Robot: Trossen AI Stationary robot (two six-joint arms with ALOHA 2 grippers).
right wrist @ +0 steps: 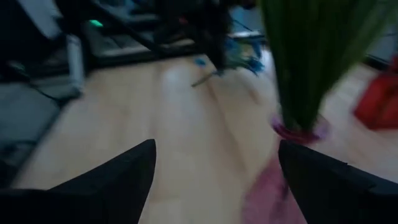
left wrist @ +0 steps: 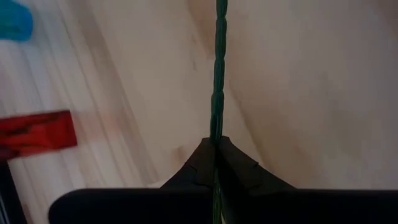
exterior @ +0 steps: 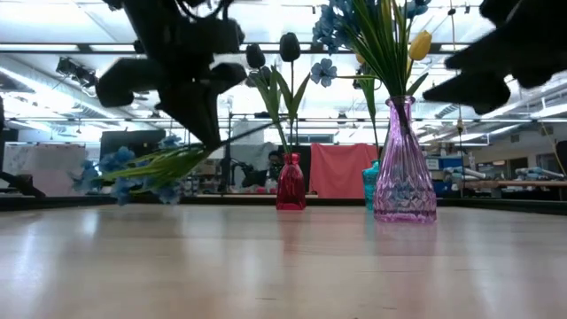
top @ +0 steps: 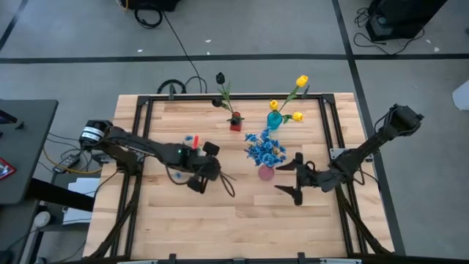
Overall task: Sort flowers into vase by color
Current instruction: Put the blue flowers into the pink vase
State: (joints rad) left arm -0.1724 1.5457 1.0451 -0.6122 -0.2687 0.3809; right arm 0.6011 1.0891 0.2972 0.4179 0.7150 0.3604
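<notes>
Table: we see a pale wooden top (top: 242, 220) inside a dark metal frame, with three vases grouped toward the far middle.
Pink vase: the tall pink glass vase (exterior: 404, 168) stands near the table's centre and holds a bushy bunch of blue flowers (top: 264, 150); we see their green stems packed into its neck.
Red vase: a small red vase (exterior: 291, 188) stands farther back and holds the dark blooms (exterior: 290, 46).
Teal vase: a teal vase (top: 274, 119) stands behind the pink one and carries the yellow buds (top: 301, 81).
Left gripper: we find the left gripper (left wrist: 216, 149) left of the pink vase, its fingers pressed together on the thin green stem (left wrist: 219, 74) of a blue flower spray (exterior: 133, 173), which hangs tilted above the table top.
Right gripper: we see the right gripper (top: 293, 180) just to the right of the pink vase, its fingers (right wrist: 118, 174) spread wide and holding nothing.
Small objects: a red part sits on the left gripper's arm.
</notes>
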